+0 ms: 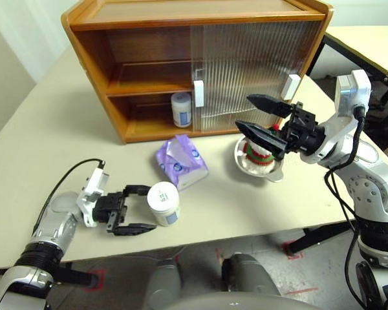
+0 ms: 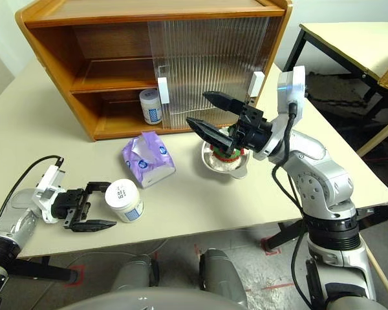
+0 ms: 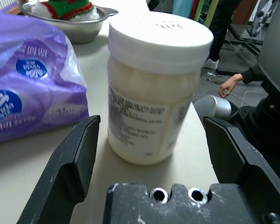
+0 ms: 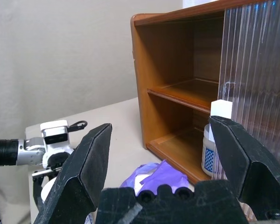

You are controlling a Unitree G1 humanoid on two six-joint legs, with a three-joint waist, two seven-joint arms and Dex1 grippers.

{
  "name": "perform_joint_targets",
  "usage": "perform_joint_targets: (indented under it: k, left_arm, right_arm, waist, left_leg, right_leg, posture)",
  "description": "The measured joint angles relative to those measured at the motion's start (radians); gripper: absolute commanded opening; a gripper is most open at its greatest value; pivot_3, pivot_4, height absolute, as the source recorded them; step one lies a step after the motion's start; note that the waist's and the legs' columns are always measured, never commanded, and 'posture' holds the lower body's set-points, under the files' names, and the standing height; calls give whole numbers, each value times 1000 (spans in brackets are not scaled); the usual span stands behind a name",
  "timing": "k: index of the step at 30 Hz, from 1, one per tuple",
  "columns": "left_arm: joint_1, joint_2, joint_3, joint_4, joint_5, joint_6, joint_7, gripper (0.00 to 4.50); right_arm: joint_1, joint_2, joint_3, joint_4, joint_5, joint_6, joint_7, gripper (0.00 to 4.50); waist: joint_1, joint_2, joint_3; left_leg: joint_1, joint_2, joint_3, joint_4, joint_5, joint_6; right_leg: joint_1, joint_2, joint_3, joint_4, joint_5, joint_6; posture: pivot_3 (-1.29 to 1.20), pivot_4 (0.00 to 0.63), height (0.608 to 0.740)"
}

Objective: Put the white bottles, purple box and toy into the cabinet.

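The left hand (image 1: pixel 134 208) is held released, its fingers either side of a white bottle (image 1: pixel 163 203) on the desk (image 1: pixel 45 129), not yet touching. It should be centred and closed below the lid. The right hand (image 1: pixel 258 114) is spread wide above the toy (image 1: pixel 258 152).

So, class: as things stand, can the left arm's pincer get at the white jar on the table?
Probably yes. The left pincer is open, its fingers either side of the white jar with gaps showing. The purple pack stands clear behind it.
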Motion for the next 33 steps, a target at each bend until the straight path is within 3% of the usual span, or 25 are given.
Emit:
perform_joint_targets:
  k: [14,18,19,25,33]
  left_arm:
    - [-20,-90,5,13,66,-4,0,4472]
    - [-20,-108,29,12,84,15,0,3184]
    - [-20,-110,33,11,88,18,0,3085]
    - [-20,-116,61,3,104,58,1,3086]
    - [-17,-77,215,-149,64,222,77,3086]
  right_arm:
    - [5,-2,0,-1,1,0,-13,4500]
    - [5,-2,0,-1,1,0,-15,4500]
    - [5,-2,0,-1,1,0,-15,4500]
    - [7,-2,0,-1,1,0,-16,4500]
    - [16,6,1,-1,0,-2,-15,4500]
  waist:
    - [-3,0,0]
    - [-4,0,0]
    - [-4,0,0]
    - [-4,0,0]
    - [-4,0,0]
  left_leg:
    - [0,-1,0,0,1,2]
    - [0,0,0,0,1,2]
    - [0,-1,0,0,1,2]
    - [0,0,0,1,1,2]
    - [0,0,0,0,1,2]
  right_leg:
    - [0,2,0,0,0,0]
    - [0,2,0,0,0,0]
    - [0,2,0,0,0,0]
    - [0,2,0,1,0,0]
    - [0,2,0,1,0,0]
  posture:
    - [-45,0,740]
    - [-44,0,740]
    - [-43,0,740]
    - [-37,0,740]
    - [-16,0,740]
